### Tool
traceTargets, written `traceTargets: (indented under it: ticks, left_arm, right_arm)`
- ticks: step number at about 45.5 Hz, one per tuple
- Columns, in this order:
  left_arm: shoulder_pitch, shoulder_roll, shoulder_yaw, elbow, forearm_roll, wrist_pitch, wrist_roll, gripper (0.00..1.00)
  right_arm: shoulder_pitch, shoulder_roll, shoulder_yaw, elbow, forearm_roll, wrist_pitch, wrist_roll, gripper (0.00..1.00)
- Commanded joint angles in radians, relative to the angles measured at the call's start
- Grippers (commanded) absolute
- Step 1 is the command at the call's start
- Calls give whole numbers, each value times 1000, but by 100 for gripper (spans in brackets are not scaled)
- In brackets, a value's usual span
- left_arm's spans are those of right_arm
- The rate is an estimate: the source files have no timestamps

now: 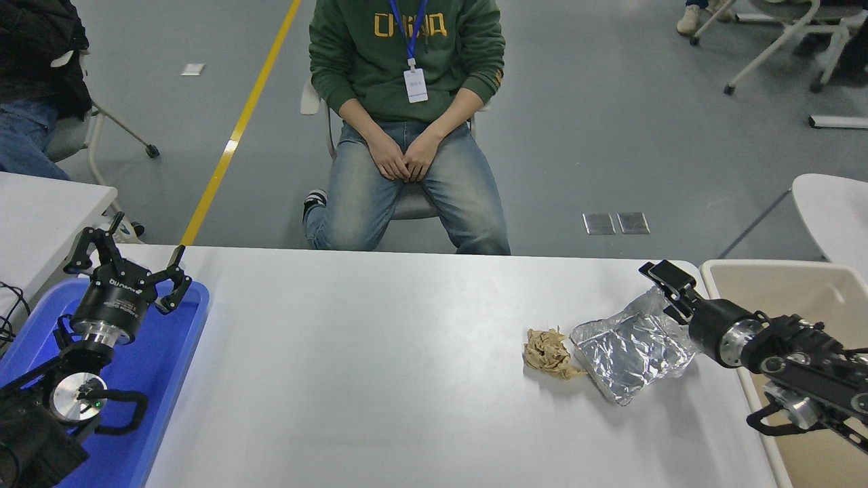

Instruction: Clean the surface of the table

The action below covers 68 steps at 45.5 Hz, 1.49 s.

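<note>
The white table surface (pixel 380 366) fills the lower half of the head view. A crumpled brown paper wad (pixel 548 352) lies on it right of centre. Right beside the wad lies a crinkled foil tray (pixel 627 349). My right gripper (pixel 668 290) comes in from the right edge and is shut on the foil tray's far right corner, which is pulled up a little. My left gripper (pixel 129 263) is parked open and empty at the lower left, above a blue tray (pixel 169 366).
A beige bin (pixel 807 298) stands against the table's right end, under my right arm. A person in a green hoodie (pixel 407 47) sits past the far edge, hands in lap. Smaller white tables show at the left (pixel 47 203) and right (pixel 834 210) edges.
</note>
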Motion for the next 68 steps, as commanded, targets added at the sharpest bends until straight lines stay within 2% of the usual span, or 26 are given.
traceTargets:
  ticks: [1,10,18,25,29,38,54,60,68]
  left_arm:
    - [0,0,0,0,0,0,0,100]
    - [0,0,0,0,0,0,0,100]
    - [0,0,0,0,0,0,0,100]
    - [0,0,0,0,0,0,0,100]
    - [0,0,0,0,0,0,0,100]
    - [0,0,0,0,0,0,0,100]
    - [0,0,0,0,0,0,0,100]
    - [0,0,0,0,0,0,0,100]
    - [0,0,0,0,0,0,0,100]
  right_arm:
    - [117,-132,-195,96,-9,73,-133,100]
    - [125,-150,-238,136,-1,121,-318,100]
    - [112,-112,-240,138,55,121,-380,100]
    - [122,-49,-231,136,225,121,-397,100]
    - [123,0,-229,128,268,115,-403,100]
    - [119,86,-226,83,285,102,-406,100]
    - [123,133,-224,-68,304,112,-406,100]
    - [125,192,-224,-125,304,121,-406,100]
    - [125,212,-226,-141,302,122,-406,93]
